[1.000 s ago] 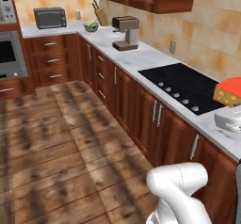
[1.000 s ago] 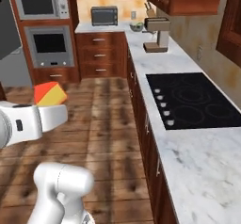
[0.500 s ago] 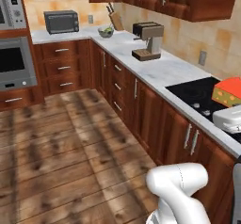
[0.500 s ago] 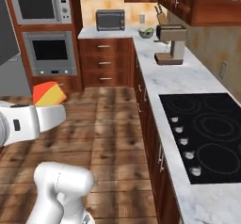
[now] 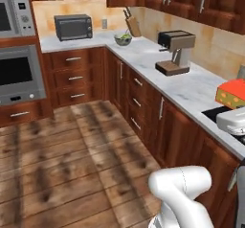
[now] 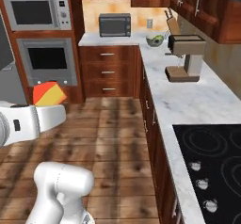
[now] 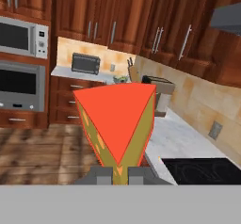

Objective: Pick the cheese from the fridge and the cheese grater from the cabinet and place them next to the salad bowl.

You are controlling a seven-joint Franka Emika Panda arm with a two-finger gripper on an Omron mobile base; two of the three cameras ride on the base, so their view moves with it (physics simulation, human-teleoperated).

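At the right edge of the left base view, the cheese (image 5: 231,93) sits on top of the white end of the arm, its red rind facing up and its yellow, holed side toward the camera. Its long axis runs roughly level, across the picture. Far beyond it, down the length of the marble counter (image 5: 191,87), stands the coffee machine (image 5: 175,52), and farther still, at the corner, the salad bowl (image 5: 123,39) with its green lettuce, well apart from the cheese. A knife block (image 5: 132,27) stands just behind the bowl and a toaster oven (image 5: 72,27) off to the bowl's left.

From the right base view, the cheese (image 6: 48,94) shows at the left, above the white forearm, which reaches level across the lower left. The wedge lies tilted, red rind to the left and yellow face to the right. The salad bowl (image 6: 155,40) is far ahead on the counter (image 6: 190,105), beyond the coffee machine (image 6: 187,56); the black cooktop (image 6: 213,157) lies nearer, to the right.

Looking along the hand, the gripper (image 7: 120,175) is closed tight on the narrow tip of the cheese (image 7: 116,122), a finger (image 7: 100,175) on either side. The wedge points down into the jaws, its broad end up and its large red face toward the camera, with yellow along both slanted edges. The bowl (image 7: 121,79) shows small just above the broad end.
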